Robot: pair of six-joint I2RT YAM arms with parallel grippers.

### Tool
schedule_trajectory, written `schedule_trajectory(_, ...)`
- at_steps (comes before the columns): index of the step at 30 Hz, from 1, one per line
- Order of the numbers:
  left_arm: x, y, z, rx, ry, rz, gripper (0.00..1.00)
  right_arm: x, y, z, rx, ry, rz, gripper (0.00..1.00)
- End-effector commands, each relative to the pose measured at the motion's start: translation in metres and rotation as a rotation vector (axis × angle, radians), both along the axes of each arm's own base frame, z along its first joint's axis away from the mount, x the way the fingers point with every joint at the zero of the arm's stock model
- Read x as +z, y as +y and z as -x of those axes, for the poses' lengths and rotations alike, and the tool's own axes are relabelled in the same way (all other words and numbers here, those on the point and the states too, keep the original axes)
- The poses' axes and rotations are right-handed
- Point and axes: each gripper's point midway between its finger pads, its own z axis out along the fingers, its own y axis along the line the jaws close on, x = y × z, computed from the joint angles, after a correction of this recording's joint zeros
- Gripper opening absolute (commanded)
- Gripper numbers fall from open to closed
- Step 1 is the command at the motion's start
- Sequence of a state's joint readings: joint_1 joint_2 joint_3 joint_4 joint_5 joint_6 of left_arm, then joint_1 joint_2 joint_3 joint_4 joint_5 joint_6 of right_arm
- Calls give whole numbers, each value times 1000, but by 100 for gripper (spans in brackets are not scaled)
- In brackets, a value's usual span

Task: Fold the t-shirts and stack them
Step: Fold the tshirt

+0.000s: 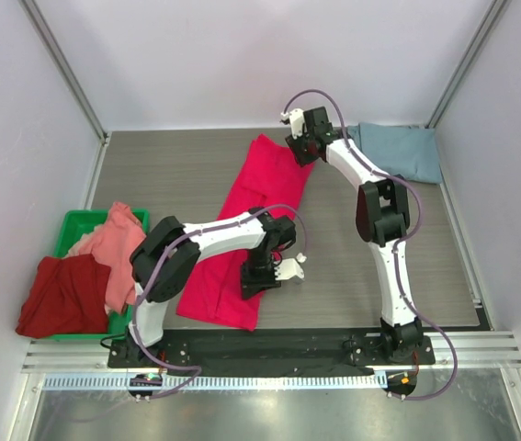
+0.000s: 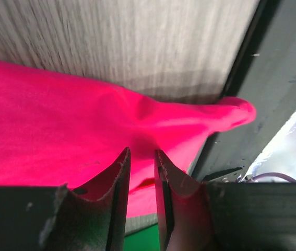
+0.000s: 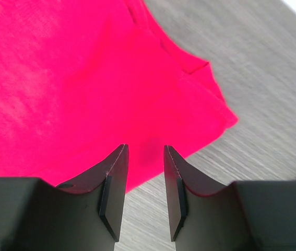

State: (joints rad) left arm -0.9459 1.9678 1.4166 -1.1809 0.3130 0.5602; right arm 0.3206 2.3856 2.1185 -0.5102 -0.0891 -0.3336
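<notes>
Top view, layout: the bright crimson-pink soft cloth t-shirt point(image 1: 260, 184) lies flat as a long band on the grey wood-grain bench point(image 1: 177, 175). Its long axis runs from near-left to far-right.
Top view, my hands: my left hand point(image 1: 274, 273) is at the right edge of the near end. My right hand point(image 1: 301, 138) is at the far end, so each end has its own nearer arm.
Top view, other garments: the dusty blue-grey t-shirt point(image 1: 398, 152) lies at the far right corner. The salmon pink t-shirt point(image 1: 113, 243) and dark red t-shirt point(image 1: 58, 294) are crumpled over the green plastic bin point(image 1: 76, 225), well apart on the left.
Left wrist view: my fingers stand parted by a narrow gap with nothing between them. Matte crimson knit lies just below and ahead, a rumpled corner reaching the dark edge strip point(image 2: 273, 78).
Right wrist view: my fingers are parted and hold nothing. A layered, hemmed corner lies ahead and to the right.
Judgement: an end-to-end fold seems next, and both hands must pinch thin, limp cloth off the bench.
</notes>
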Motion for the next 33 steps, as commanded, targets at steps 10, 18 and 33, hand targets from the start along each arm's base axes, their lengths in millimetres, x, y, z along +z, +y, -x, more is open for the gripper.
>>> schedule_trajectory(10, -31, -14, -8, 16, 25, -5, 26, -60, 2, -12, 32, 55, 56, 39)
schedule_trajectory(18, -43, -47, -25, 8, 48, 34, 26, -80, -1, -53, 50, -40, 137, 36)
schedule_trajectory(33, 24, -121, -67, 73, -50, 240, 32, 0, 9, -111, 46, -386, 97, 40)
